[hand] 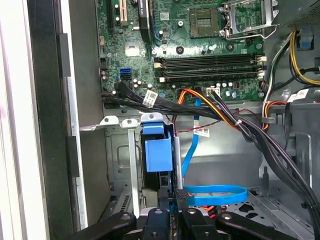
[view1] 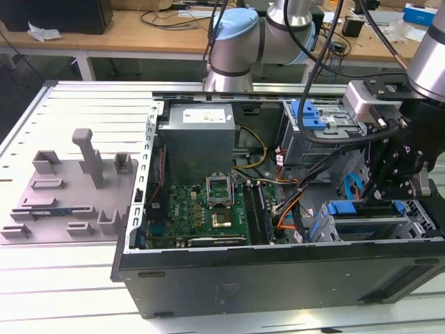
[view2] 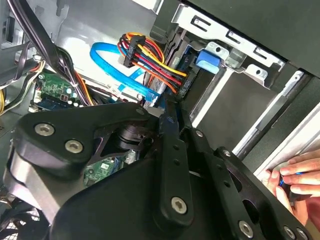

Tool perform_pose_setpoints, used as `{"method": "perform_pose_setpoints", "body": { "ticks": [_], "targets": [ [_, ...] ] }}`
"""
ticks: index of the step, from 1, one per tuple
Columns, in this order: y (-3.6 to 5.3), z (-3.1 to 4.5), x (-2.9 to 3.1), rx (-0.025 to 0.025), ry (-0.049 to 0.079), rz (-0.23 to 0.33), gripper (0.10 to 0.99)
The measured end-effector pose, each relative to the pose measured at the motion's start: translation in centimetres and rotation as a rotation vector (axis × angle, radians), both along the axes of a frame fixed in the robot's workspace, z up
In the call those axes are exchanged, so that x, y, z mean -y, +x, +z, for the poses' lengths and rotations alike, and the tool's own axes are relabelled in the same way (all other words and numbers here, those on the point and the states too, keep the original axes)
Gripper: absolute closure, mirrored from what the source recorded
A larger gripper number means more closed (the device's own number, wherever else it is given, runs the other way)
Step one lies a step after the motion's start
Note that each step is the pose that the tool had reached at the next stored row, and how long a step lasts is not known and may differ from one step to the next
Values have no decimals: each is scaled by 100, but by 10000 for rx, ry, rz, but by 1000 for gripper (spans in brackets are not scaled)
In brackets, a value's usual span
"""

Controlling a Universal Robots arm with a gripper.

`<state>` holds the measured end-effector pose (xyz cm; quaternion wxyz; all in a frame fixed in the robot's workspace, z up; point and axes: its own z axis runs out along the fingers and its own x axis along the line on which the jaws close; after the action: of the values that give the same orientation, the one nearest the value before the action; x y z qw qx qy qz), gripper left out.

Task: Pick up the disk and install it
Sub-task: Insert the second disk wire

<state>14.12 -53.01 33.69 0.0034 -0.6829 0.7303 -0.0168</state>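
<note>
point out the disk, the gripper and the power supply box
disk [hand: 159,155], first wrist view, on the blue carrier end facing the camera
gripper [hand: 173,196], first wrist view, midway between the fingertips at the disk's edge
power supply box [view1: 198,142], exterior view, on its grey side wall

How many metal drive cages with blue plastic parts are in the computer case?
2. One drive cage sits at the back, beside the power supply; the other by the case's near wall, at the exterior view's right. The arm may hide more.
</note>
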Motion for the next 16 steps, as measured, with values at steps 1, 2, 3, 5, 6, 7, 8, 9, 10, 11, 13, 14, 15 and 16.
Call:
{"method": "perform_pose_setpoints", "body": {
  "ticks": [1, 2, 3, 5, 6, 7, 8, 9, 10, 11, 13, 14, 15, 16],
  "targets": [
    [0, -10, 0, 1, 11, 16, 925],
    [-9, 70, -8, 40, 18, 19, 788],
    [-16, 245, -21, 126, 14, 18, 788],
    [-20, 339, -32, 176, 12, 19, 788],
    [-25, 386, -42, 204, 14, 18, 800],
    [-28, 411, -49, 224, 13, 19, 867],
    [-34, 422, -60, 235, 6, 19, 933],
    [-38, 423, -70, 239, -18, 19, 980],
    [-41, 423, -77, 241, -33, 19, 980],
    [-41, 423, -77, 242, -34, 20, 980],
    [-42, 424, -79, 242, -36, 19, 980],
    [-42, 423, -79, 242, -34, 19, 980],
    [-42, 423, -81, 242, -35, 19, 980],
    [-42, 423, -82, 242, -34, 19, 980]
  ]
}}
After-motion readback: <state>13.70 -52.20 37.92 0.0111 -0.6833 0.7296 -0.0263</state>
